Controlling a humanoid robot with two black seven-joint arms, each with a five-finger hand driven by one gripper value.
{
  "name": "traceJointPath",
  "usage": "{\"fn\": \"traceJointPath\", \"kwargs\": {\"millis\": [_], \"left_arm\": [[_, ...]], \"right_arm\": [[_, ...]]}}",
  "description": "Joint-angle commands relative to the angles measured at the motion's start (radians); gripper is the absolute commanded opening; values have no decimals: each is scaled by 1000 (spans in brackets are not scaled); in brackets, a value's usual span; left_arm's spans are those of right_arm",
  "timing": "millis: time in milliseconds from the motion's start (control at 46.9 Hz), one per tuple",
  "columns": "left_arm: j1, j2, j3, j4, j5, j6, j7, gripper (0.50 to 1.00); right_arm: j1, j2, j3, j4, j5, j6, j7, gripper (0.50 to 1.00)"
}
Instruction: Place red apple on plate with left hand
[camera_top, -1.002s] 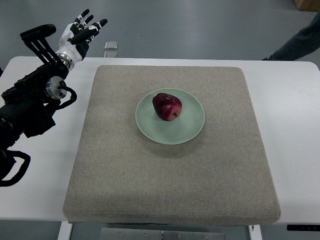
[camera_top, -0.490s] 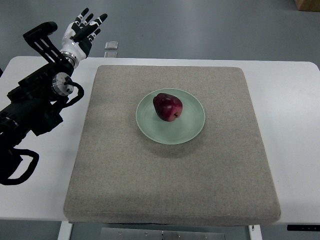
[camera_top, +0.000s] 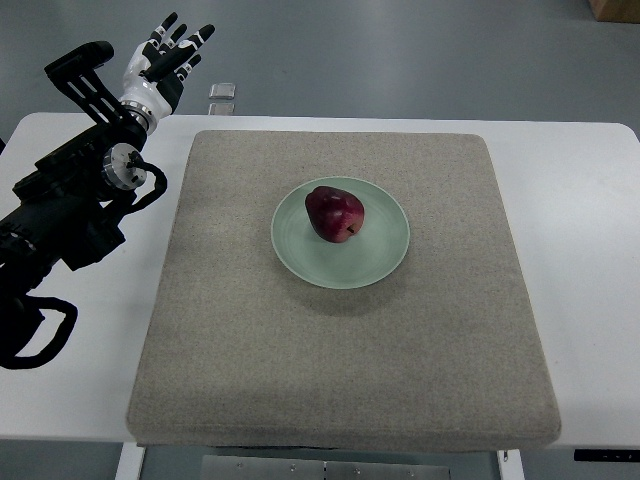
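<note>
Top view, and we've got the apple (camera_top: 334, 213) sitting on the plate (camera_top: 385, 255) mid-frame, on the mat (camera_top: 230, 340). Our left hand (camera_top: 160, 68) is upper left, fingers spread apart, holding nothing.

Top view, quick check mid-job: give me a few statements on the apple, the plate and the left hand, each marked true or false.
1. The dark red apple rests on the pale green round plate. True.
2. The left hand grips the apple. False: it is raised at the far left corner of the white table, fingers spread, holding nothing.
3. The plate sits on the grey fabric mat. True.
4. The apple lies on the mat beside the plate. False: it sits inside the plate's rim, near the centre.
5. The right hand hovers over the plate. False: no right arm is in view.
</note>
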Motion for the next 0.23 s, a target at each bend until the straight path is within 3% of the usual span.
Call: {"fn": "traceJointPath", "kwargs": {"millis": [0, 213], "left_arm": [[-3, -3, -1, -2, -1, 2, 0, 992], [-3, -9, -1, -2, -1, 4, 0, 992]], "right_arm": [[0, 0, -3, -5, -4, 9, -2, 964], [0, 0, -1, -2, 1, 23, -4, 964]]}}
